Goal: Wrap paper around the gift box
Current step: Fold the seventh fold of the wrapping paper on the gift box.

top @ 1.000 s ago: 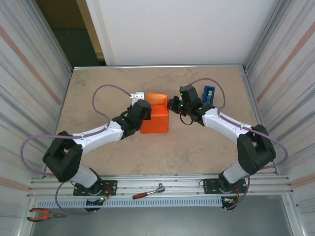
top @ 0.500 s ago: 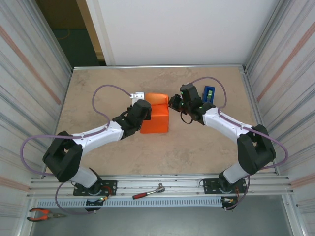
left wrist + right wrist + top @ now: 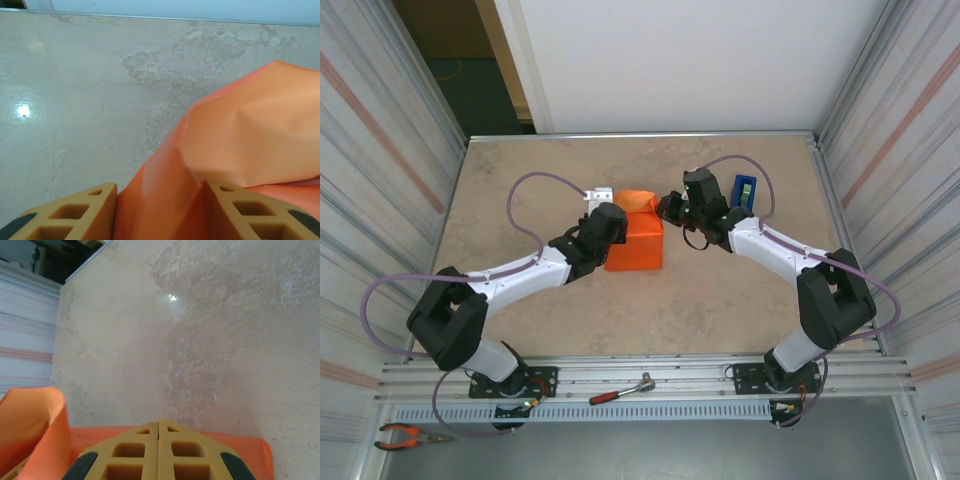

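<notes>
The paper [image 3: 635, 245] is a bright orange skin folded into a box-sized parcel in the middle of the table; the gift box is hidden inside it. My left gripper [image 3: 618, 233] is at the parcel's left side, shut on it. In the left wrist view the orange paper [image 3: 240, 135] fills the gap between both tan fingers [image 3: 85, 212], with the gripper [image 3: 160, 197] around it. My right gripper [image 3: 666, 208] is at the parcel's far right corner. In the right wrist view it [image 3: 159, 423] is shut, fingertips pressed together above a flat strip of paper [image 3: 252, 452], and a raised flap [image 3: 30, 415] stands at the left.
A narrow blue tape dispenser [image 3: 744, 191] stands behind my right wrist. A small white bracket sits on my left wrist. A ratchet tool [image 3: 620, 390] rests on the front rail, and red pliers lie in front of it at the left. Corrugated metal walls [image 3: 390, 180] close both sides.
My right gripper has shifted a little left, closer over the parcel's far right corner, and the raised paper flap at the far edge has changed shape. The left arm has stayed still.
</notes>
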`<state>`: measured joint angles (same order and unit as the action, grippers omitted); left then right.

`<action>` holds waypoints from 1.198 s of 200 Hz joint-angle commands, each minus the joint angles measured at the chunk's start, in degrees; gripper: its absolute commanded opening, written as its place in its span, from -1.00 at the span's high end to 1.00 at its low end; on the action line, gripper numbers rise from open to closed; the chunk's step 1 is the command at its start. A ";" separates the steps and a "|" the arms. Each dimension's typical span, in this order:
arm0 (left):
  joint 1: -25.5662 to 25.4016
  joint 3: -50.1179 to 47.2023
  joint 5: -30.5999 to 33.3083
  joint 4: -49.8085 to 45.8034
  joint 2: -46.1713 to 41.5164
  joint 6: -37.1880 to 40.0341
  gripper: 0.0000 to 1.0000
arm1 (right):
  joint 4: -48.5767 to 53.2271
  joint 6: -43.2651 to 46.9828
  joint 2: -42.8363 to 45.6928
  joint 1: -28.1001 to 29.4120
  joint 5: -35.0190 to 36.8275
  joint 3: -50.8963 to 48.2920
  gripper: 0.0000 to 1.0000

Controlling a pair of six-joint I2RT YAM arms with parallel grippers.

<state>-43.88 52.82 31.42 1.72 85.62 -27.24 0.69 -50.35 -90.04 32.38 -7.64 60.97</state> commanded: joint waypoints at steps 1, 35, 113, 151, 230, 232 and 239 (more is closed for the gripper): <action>-0.42 -1.03 -1.37 -4.57 1.50 0.02 0.06 | -3.15 1.87 0.13 1.51 -2.66 0.51 1.00; -0.42 -1.14 -1.28 -4.40 1.21 0.00 0.07 | -2.59 1.65 2.43 1.81 -0.84 -1.50 1.00; -0.42 -1.31 -1.46 -4.27 1.39 -0.27 0.07 | 13.88 7.75 10.48 -3.81 4.59 4.15 -0.45; -0.46 -1.62 -1.45 -4.19 1.07 -0.26 0.07 | 31.08 17.52 2.57 -3.64 -0.62 20.30 -0.69; -0.45 -1.49 -1.69 -4.22 1.12 -0.09 0.07 | 46.51 31.58 -8.34 1.14 4.19 32.75 -0.61; -0.45 -1.49 -1.71 -4.25 1.12 -0.09 0.07 | 46.68 31.66 -8.49 1.16 4.34 33.01 -0.60; -0.47 -1.40 -1.51 -4.26 1.13 0.00 0.07 | 46.88 32.03 -9.14 1.33 4.91 33.31 -0.58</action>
<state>-43.90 52.75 31.38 1.91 85.60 -27.27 41.80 -23.44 -97.34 33.10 -5.91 91.24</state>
